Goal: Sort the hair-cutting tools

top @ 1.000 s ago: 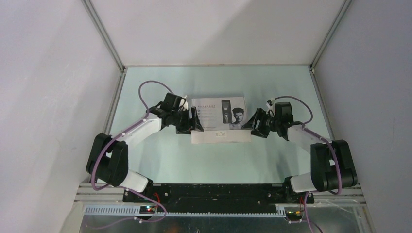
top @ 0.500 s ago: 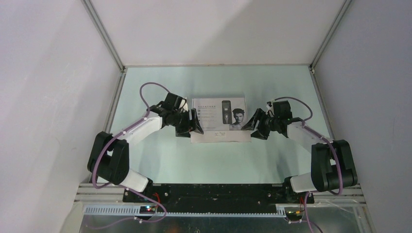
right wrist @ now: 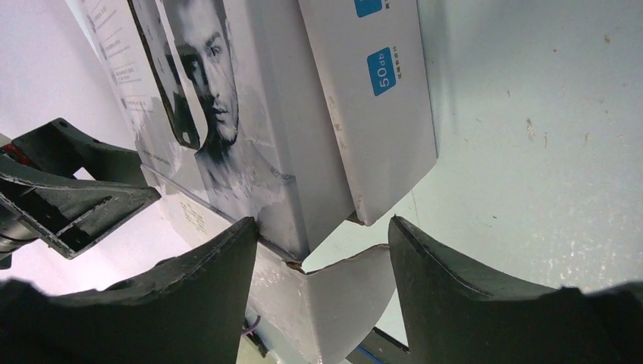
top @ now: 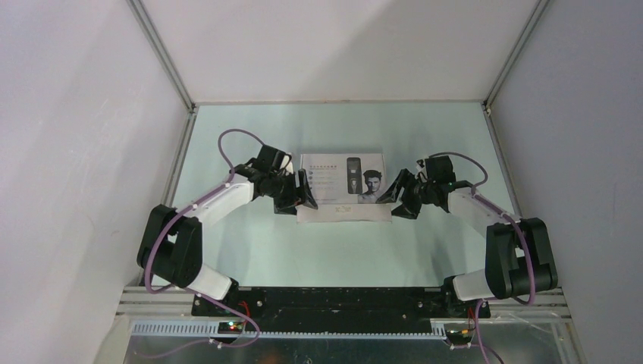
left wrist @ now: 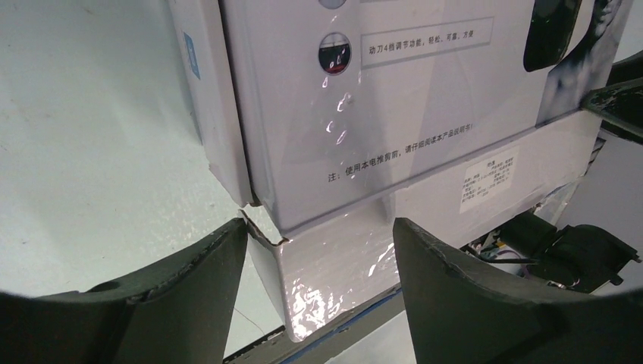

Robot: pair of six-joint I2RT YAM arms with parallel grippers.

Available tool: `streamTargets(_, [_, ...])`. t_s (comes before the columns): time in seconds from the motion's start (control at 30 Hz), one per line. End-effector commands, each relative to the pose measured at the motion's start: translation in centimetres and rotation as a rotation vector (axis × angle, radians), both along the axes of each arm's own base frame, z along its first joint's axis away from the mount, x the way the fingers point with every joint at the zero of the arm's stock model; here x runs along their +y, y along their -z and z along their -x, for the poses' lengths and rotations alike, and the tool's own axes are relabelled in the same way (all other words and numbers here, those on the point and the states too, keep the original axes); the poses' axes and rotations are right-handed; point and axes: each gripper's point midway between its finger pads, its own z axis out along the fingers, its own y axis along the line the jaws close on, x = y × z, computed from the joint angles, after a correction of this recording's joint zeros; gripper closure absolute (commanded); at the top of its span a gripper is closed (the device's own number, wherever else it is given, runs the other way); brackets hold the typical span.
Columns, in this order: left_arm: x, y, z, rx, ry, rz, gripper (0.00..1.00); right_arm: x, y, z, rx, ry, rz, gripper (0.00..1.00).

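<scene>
My L gripper [top: 302, 199] & R gripper [top: 396, 199] both wide, straddling near corners of white cardboard box w/ printed man's face [top: 341, 178]. Nothing clamped; I'd lift both ends evenly.

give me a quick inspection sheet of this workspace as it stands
surface: pale green table, a few specks beside the box
job's things: nothing seen loose; only a clipper print on the box lid
clutter: white box mid-table, near corners torn
grippers: left gripper open, astride the box's near left corner; right gripper open, astride the near right corner
cables: purple cables looped along both arms, off the box
surroundings: white walls and metal frame on three sides
</scene>
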Motion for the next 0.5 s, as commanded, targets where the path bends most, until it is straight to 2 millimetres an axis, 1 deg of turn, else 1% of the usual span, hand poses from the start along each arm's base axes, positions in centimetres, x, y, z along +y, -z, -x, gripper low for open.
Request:
streamTargets(0.0, [-0.9,-1.1,-0.9,-0.03,-0.015,0.051,0.25,0.6,-0.2,-0.2,0.028,-0.006,-0.018,0.32])
streamTargets(0.13, [-1.1,-1.0,-0.9,-0.03,-0.021,0.062,0.25,0.3,1.1,-0.4,0.041,0.001,0.028,0.32])
streamTargets(0.27, [-1.1,-1.1,-1.0,-0.033,-0.028,0.07,0.25,0.4,1.8,-0.7,0.03,0.012,0.046,0.31])
streamTargets(0.37, [-1.3,-1.2,-1.1,-0.039,-0.034,0.081,0.25,0.7,1.7,-1.1,0.015,0.026,0.032,0.29])
streamTargets(0.47, [-1.2,-1.1,-0.9,-0.036,-0.041,0.085,0.25,1.2,1.4,-1.0,0.02,0.018,0.001,0.29])
